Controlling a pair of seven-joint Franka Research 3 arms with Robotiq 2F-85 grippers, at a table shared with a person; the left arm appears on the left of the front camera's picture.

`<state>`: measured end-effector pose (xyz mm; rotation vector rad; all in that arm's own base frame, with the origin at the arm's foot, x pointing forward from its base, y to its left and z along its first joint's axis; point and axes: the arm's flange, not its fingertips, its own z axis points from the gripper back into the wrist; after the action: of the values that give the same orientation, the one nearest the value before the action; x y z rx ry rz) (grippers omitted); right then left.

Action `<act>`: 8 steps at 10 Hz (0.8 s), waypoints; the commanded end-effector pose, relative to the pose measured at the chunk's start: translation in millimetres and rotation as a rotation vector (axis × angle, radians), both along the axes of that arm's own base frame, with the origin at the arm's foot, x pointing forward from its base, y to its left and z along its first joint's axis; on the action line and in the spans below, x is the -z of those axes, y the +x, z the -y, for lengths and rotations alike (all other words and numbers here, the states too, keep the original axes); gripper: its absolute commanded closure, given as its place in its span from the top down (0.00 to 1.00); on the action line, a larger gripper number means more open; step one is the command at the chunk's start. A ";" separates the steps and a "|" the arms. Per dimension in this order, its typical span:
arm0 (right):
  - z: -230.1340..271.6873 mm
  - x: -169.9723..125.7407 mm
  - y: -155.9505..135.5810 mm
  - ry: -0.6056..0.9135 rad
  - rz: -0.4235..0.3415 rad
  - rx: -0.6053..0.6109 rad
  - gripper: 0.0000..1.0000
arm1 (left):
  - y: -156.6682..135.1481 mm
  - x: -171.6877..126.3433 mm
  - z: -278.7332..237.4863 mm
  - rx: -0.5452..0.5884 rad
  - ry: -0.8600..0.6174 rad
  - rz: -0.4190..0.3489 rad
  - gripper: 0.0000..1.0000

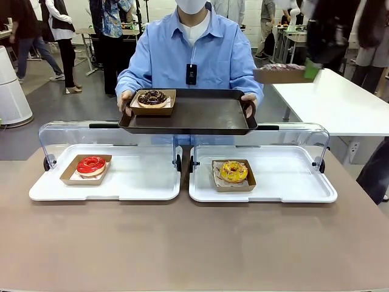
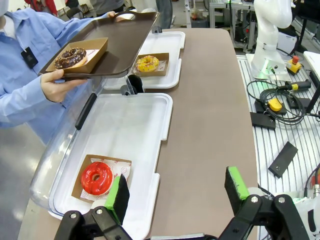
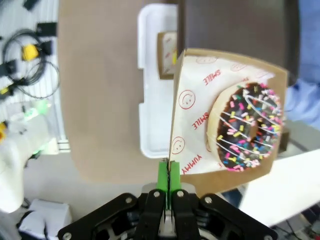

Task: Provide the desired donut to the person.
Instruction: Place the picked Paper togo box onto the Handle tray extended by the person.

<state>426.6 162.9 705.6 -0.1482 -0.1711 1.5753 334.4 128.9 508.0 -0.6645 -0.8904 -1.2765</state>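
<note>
In the front view, the brown table (image 1: 194,243) is lying nearest the camera, bare along its near edge. Two white trays are sitting on it side by side: the left tray (image 1: 146,185) is carrying a red-glazed donut (image 1: 91,165) in a cardboard box, and the right tray (image 1: 292,188) is carrying a yellow donut (image 1: 234,171) in its own box. Behind them the person (image 1: 191,52) is holding a dark serving tray (image 1: 194,115) with both hands above the clear covers; a chocolate donut (image 1: 152,98) in a cardboard box is resting on its left part. At the upper right, blurred, a cardboard box with a donut (image 1: 281,74) is hanging in the air beside a green pad.

In the left wrist view, the left gripper (image 2: 175,195) is hovering with its jaws spread wide and nothing between them, one green pad just over the edge of the red donut's tray. Farther off, the person's hand is gripping the serving tray with the chocolate donut.

In the right wrist view, the right gripper (image 3: 169,175) is pinching the paper-lined edge of a cardboard box (image 3: 200,125), jaws fully closed on it. A chocolate sprinkled donut (image 3: 247,127) is sitting in that box, above the table and a white tray.
</note>
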 end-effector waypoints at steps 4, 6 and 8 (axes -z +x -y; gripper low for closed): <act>-83.9 15.8 71.4 0.008 -0.030 0.104 0.01 | -0.9 -0.2 -1.0 0.000 -0.017 0.002 1.00; -100.5 37.9 76.5 0.046 -0.035 0.047 0.01 | -0.9 -0.2 -1.0 0.000 -0.017 0.002 1.00; -102.9 65.3 82.3 0.076 -0.037 -0.004 0.01 | -0.9 -0.2 -1.0 0.000 -0.017 0.002 1.00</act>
<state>508.6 271.2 652.2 -0.0774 -0.1680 1.5458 334.4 128.9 507.9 -0.6646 -0.8903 -1.2762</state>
